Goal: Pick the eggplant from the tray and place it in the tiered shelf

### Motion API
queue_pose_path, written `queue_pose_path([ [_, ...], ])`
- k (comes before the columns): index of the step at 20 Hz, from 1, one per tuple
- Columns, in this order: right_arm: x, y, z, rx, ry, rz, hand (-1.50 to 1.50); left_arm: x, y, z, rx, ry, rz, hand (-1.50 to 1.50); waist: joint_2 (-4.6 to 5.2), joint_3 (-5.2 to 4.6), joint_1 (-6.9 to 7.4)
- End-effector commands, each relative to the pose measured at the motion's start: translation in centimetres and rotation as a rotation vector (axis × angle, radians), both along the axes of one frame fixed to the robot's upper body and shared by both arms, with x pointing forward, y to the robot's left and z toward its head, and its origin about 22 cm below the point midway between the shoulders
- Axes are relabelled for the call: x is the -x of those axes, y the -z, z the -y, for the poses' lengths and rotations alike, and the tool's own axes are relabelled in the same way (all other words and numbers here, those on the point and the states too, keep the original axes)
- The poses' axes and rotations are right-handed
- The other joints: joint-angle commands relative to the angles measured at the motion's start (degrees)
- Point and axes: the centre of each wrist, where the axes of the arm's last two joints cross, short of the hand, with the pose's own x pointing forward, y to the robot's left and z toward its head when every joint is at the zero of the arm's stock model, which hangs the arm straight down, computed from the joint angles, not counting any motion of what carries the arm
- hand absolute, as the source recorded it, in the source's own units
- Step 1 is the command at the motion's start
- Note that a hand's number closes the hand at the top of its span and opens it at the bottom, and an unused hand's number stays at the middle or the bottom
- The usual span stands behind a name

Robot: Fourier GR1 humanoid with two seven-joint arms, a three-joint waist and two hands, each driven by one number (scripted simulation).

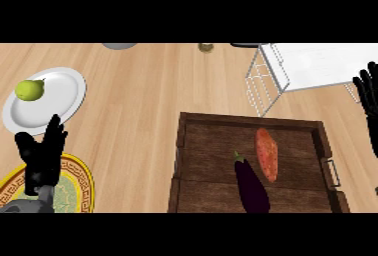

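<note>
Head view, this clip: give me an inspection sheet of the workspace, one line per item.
Surface: wooden counter, light planks.
Job's things: eggplant lies in the dark wooden tray, beside an orange-red sweet potato; white wire tiered shelf stands beyond the tray at upper right, nothing seen on its top.
Clutter: green pear on a white plate; patterned yellow plate at lower left; a grey object and a small jar cut off at the top edge.
Hands: left hand open, fingers up, over the yellow plate; right hand open at the right edge beside the shelf; neither holds anything.
Cables: nothing seen.
Surroundings: nothing seen beyond the counter.
</note>
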Motion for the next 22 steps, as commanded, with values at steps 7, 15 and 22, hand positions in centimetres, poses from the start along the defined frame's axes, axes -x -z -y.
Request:
queue_pose_path([
  [7,-2.6,0.6,-9.8,0.317,-0.229,-0.289,1.5,-3.3,-6.0,3.6,-0.008,0.262,0.303,0.0,-0.57,-0.44,2.27],
  [15,-4.5,-2.9,-12.0,-0.008,-0.754,-0.404,-1.5,-1.6,-6.2,4.1,-0.011,0.244,0.314,0.0,-0.44,0.03,0.22],
  [22,-4.2,-10.0,-14.0,0.53,-0.928,-0.464,-1.5,-1.8,-7.2,5.1,0.011,0.246,0.333,0.0,-0.73,-0.1,0.62],
])
